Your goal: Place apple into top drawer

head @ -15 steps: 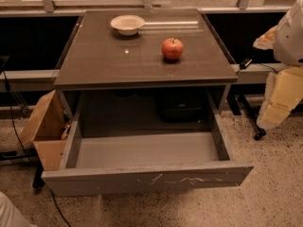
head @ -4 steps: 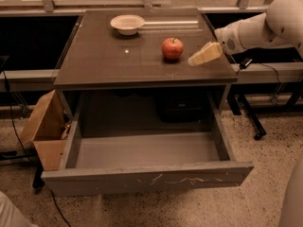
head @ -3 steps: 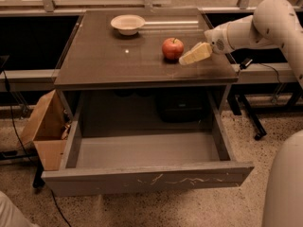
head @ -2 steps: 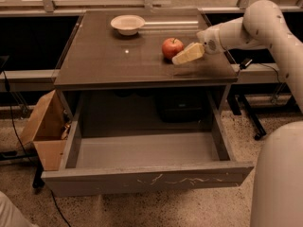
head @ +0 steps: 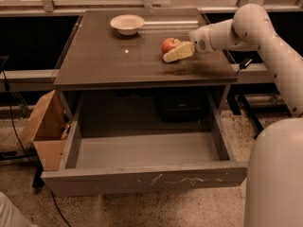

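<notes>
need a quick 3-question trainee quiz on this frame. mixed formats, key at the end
1. True or false: the small round red apple already lies inside the wide grey top drawer.
2. Where is the cream-coloured gripper? A) inside the drawer B) right at the apple, low over the brown tabletop C) below the tabletop
3. Fill the gap: the top drawer stands pulled ___.

Key
1. False: the apple sits on the tabletop.
2. B
3. open
</notes>
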`<state>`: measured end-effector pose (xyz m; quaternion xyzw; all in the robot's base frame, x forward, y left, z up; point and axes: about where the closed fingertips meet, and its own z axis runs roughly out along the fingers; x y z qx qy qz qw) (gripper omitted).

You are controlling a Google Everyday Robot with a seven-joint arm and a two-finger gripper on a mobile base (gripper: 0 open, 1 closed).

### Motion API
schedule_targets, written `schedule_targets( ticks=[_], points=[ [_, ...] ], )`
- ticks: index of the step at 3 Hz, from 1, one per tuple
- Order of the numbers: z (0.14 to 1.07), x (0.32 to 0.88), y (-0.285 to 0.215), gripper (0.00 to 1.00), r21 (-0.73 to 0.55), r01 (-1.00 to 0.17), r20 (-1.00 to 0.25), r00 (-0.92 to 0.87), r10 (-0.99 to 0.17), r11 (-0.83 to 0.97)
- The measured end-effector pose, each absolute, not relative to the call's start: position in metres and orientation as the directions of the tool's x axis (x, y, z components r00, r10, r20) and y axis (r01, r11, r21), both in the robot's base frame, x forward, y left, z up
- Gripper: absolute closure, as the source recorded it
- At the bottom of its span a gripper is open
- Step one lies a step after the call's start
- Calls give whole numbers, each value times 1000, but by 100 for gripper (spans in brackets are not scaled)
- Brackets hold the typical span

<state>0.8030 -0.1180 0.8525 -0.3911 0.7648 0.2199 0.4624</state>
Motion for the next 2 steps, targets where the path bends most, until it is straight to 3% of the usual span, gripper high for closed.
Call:
schedule_targets(
  ticks=[2],
  points=[
    [841, 810, -98, 43, 28, -793, -892, -295, -343, 608]
  ],
)
